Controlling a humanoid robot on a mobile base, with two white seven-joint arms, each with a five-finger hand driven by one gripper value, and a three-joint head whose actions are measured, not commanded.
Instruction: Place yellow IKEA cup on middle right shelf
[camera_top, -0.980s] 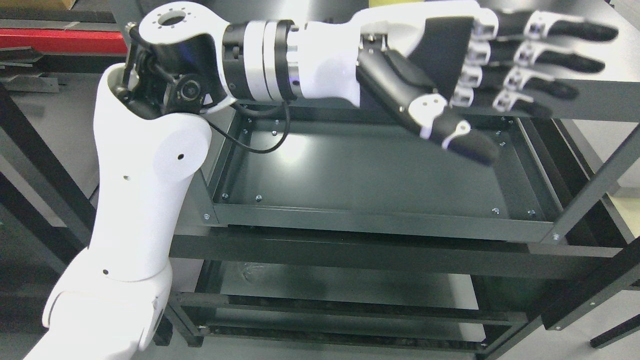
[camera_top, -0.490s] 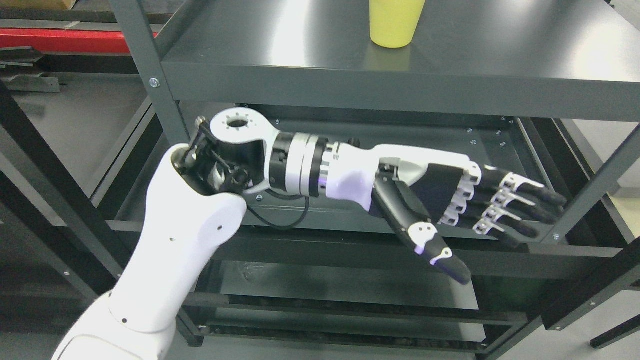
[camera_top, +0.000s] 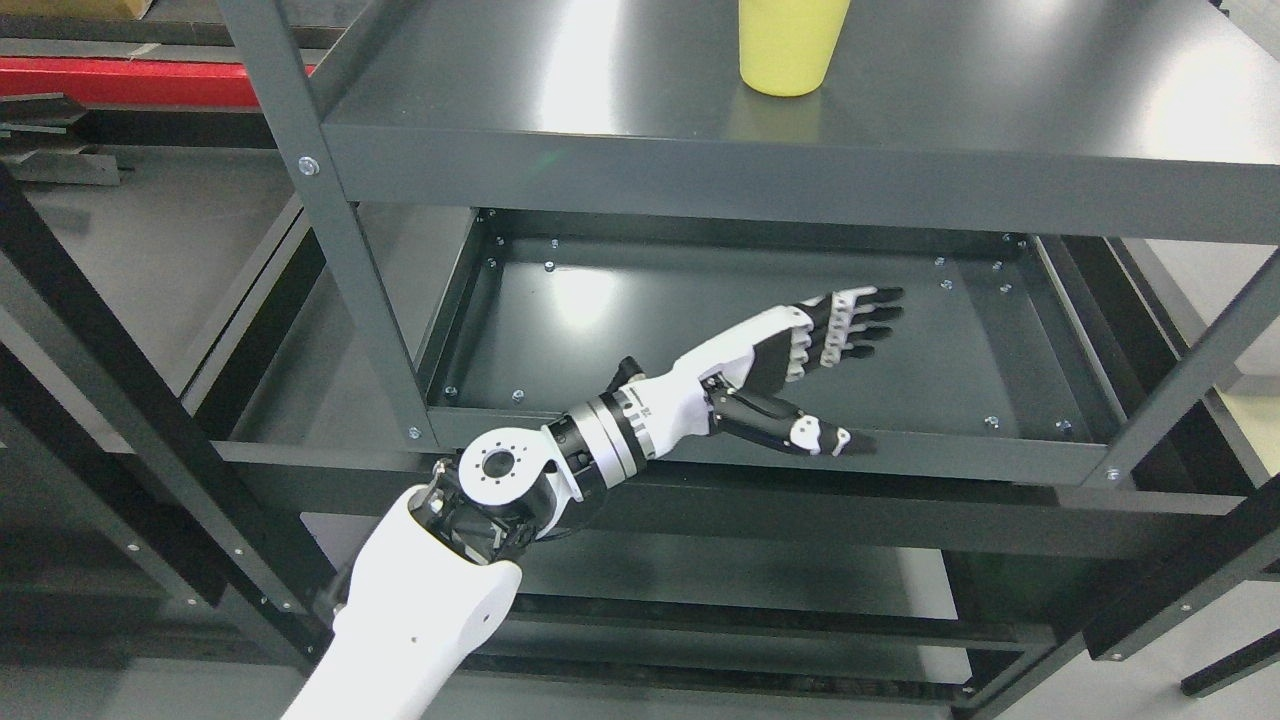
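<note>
I see the left hand (camera_top: 800, 360) reaching in from the lower left, its white forearm rising to a ringed metal wrist. The four black fingers (camera_top: 860, 315) are stretched out straight and held close together, the thumb (camera_top: 800, 432) angled off below them over the front lip of the tray shelf; the hand holds nothing. It hovers over the front part of the tray shelf (camera_top: 1040, 400), palm turned sideways.

The yellow cup (camera_top: 787, 45) stands well apart from the hand, up on the flat shelf (camera_top: 600, 110) above, near the top edge of my view, so only its lower part shows. It sits upright, resting on its narrower base, and lies above and slightly left of the fingertips. I can see nothing inside it from here, since its top is cut off.

The tray shelf under the hand is a shallow rectangular pan of dark grey metal with raised walls and small bolt heads along its edges; only the hand is over it. The shelf above is smooth and glossy, catching bright glare. Angled grey uprights (camera_top: 330, 220) frame the rack, and a lower shelf (camera_top: 700, 580) shows beneath. The cup looks like matte plastic, tapered and plain.
</note>
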